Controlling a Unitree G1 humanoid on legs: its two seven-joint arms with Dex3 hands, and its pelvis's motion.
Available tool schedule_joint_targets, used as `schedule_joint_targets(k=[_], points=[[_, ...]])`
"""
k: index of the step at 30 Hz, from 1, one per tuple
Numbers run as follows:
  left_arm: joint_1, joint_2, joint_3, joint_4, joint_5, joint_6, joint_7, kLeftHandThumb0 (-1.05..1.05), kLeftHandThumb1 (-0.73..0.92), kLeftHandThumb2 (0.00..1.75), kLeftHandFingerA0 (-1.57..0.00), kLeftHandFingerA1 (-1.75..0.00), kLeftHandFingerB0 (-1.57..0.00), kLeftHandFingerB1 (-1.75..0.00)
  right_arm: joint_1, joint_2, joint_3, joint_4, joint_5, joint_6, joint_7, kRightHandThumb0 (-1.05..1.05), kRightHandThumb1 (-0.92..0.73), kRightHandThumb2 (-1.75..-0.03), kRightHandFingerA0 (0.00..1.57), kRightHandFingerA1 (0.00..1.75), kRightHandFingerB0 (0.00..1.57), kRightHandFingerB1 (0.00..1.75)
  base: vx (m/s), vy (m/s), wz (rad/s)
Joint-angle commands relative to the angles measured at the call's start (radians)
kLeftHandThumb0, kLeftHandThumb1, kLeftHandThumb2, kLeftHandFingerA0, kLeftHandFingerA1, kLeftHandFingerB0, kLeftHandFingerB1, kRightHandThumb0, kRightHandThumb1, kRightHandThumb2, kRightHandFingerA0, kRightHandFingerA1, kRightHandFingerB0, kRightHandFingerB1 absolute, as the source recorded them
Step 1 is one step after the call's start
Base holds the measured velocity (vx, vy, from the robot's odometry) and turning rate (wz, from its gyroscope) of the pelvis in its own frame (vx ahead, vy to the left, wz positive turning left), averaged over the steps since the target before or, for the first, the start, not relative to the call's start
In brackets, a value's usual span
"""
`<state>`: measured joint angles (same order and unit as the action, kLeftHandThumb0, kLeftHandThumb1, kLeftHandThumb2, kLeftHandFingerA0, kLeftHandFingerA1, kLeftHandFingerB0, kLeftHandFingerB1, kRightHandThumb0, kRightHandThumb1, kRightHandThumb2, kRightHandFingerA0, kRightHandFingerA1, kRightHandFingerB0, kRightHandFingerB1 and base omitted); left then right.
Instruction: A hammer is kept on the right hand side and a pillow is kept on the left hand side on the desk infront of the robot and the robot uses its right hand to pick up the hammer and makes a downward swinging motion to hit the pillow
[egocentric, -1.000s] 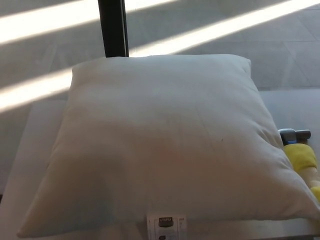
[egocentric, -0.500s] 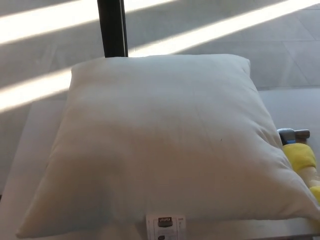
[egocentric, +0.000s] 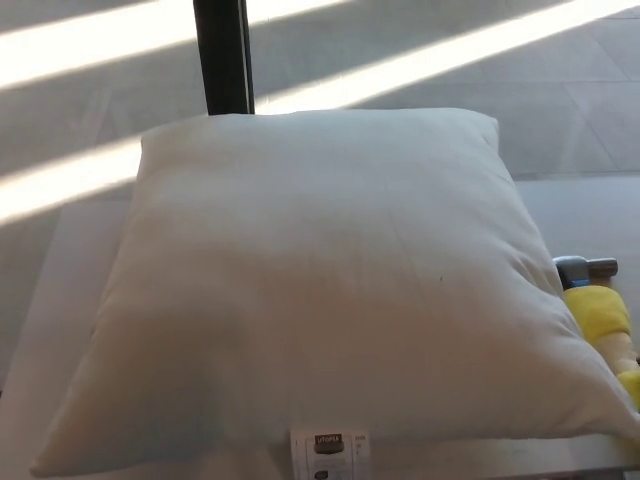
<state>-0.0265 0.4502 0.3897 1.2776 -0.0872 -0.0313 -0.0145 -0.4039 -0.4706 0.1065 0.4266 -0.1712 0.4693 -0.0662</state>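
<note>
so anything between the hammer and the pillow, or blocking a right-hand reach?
Nothing visible. The hammer lies at the pillow's right edge, directly beside it, its head clear on the desk. Neither hand is in view, so the reach path itself can't be checked.

Grey floor (egocentric: 90, 110), sunlight stripes (egocentric: 420, 65), dark post (egocentric: 223, 55).
</note>
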Motion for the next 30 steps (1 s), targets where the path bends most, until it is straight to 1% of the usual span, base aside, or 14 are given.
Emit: schedule_joint_targets(k=[1, 4, 11, 12, 13, 14, 15, 16, 17, 18, 24, 25, 29, 30], points=[[0.001, 0.009, 0.004, 0.011, -0.013, -0.016, 0.005, -0.48, 0.47, 0.54, -0.87, -0.71, -0.74, -0.52, -0.098, -0.004, 0.041, 0.079, -0.071, -0.050, 0.009, -0.71, -0.52, -0.83, 0.10, 0.51, 0.16, 0.41, 0.00, 0.000, 0.00], [0.003, 0.009, -0.003, 0.012, -0.006, -0.017, 0.003, -0.49, 0.49, 0.55, -0.82, -0.65, -0.67, -0.51, -0.136, -0.015, 0.055, 0.133, -0.081, -0.061, 0.021, -0.72, -0.51, -0.83, 0.07, 0.51, 0.16, 0.41, 0.00, 0.000, 0.00], [0.004, 0.008, -0.011, 0.013, -0.001, -0.023, 0.003, -0.47, 0.48, 0.55, -0.85, -0.65, -0.72, -0.52, -0.164, -0.003, 0.049, 0.224, -0.086, -0.087, 0.012, -0.72, -0.50, -0.84, 0.11, 0.52, 0.19, 0.42, 0.00, 0.000, 0.00], [0.004, 0.008, -0.015, 0.015, 0.002, -0.025, 0.006, -0.48, 0.48, 0.55, -0.85, -0.65, -0.70, -0.51, -0.163, 0.000, 0.049, 0.227, -0.087, -0.092, 0.012, -0.69, -0.62, -0.59, 0.16, 0.51, 0.28, 0.31, 0.00, 0.000, 0.00], [0.003, 0.007, -0.017, 0.016, 0.003, -0.025, 0.009, -0.48, 0.48, 0.55, -0.83, -0.65, -0.70, -0.52, -0.159, 0.005, 0.046, 0.224, -0.084, -0.093, 0.014, -0.71, -0.50, -0.83, 0.11, 0.52, 0.19, 0.42, 0.00, 0.000, 0.00], [0.004, 0.006, -0.017, 0.014, 0.001, -0.025, 0.009, -0.48, 0.49, 0.55, -0.86, -0.69, -0.74, -0.53, -0.153, 0.012, 0.049, 0.215, -0.084, -0.085, 0.018, -0.73, -0.51, -0.85, 0.12, 0.52, 0.19, 0.42, 0.00, 0.000, 0.00], [0.005, 0.005, -0.020, 0.012, 0.001, -0.026, 0.012, -0.48, 0.49, 0.55, -0.86, -0.69, -0.74, -0.53, -0.146, 0.017, 0.058, 0.209, -0.093, -0.085, 0.018, -0.73, -0.51, -0.85, 0.12, 0.52, 0.19, 0.42, 0.00, 0.000, 0.00], [0.004, 0.004, -0.023, 0.013, 0.003, -0.027, 0.014, -0.48, 0.49, 0.55, -0.85, -0.67, -0.73, -0.52, -0.147, 0.021, 0.067, 0.210, -0.103, -0.073, 0.014, -0.71, -0.63, -0.60, 0.17, 0.49, 0.28, 0.30, 0.00, 0.000, 0.00], [0.006, 0.003, -0.018, 0.015, -0.003, -0.030, 0.007, -0.48, 0.49, 0.55, -0.84, -0.67, -0.72, -0.52, -0.142, 0.022, 0.075, 0.204, -0.106, -0.064, 0.024, -0.75, -0.51, -0.86, 0.14, 0.55, 0.19, 0.42, 0.00, 0.000, 0.00], [0.006, 0.005, -0.025, 0.015, 0.003, -0.029, 0.008, -0.49, 0.49, 0.55, -0.85, -0.66, -0.73, -0.52, -0.139, 0.026, 0.081, 0.208, -0.112, -0.062, 0.021, -0.74, -0.64, -0.60, 0.17, 0.51, 0.27, 0.30, 0.00, 0.000, 0.00], [0.002, 0.006, -0.024, 0.022, -0.002, -0.027, 0.008, -0.49, 0.48, 0.55, -0.84, -0.66, -0.70, -0.51, -0.140, 0.063, 0.092, 0.263, -0.125, -0.048, 0.007, -0.71, -0.63, -0.59, 0.16, 0.55, 0.25, 0.31, 0.00, 0.000, 0.00], [0.007, 0.004, -0.027, 0.016, -0.002, -0.030, 0.004, -0.48, 0.49, 0.55, -0.84, -0.68, -0.72, -0.52, -0.149, 0.086, 0.105, 0.269, -0.133, -0.035, 0.006, -0.72, -0.64, -0.60, 0.19, 0.62, 0.26, 0.30, 0.00, 0.000, 0.00], [0.007, 0.006, -0.038, 0.013, 0.008, -0.028, 0.013, -0.51, 0.49, 0.55, -0.82, -0.65, -0.72, -0.52, -0.165, 0.105, 0.108, 0.279, -0.141, -0.040, 0.005, -0.72, -0.64, -0.60, 0.17, 0.53, 0.26, 0.30, 0.00, 0.000, 0.00], [0.007, 0.005, -0.039, 0.013, 0.007, -0.027, 0.010, -0.51, 0.49, 0.55, -0.82, -0.64, -0.71, -0.51, -0.169, 0.109, 0.108, 0.278, -0.142, -0.042, 0.004, -0.73, -0.50, -0.85, 0.14, 0.54, 0.20, 0.43, 0.00, 0.000, 0.00]])
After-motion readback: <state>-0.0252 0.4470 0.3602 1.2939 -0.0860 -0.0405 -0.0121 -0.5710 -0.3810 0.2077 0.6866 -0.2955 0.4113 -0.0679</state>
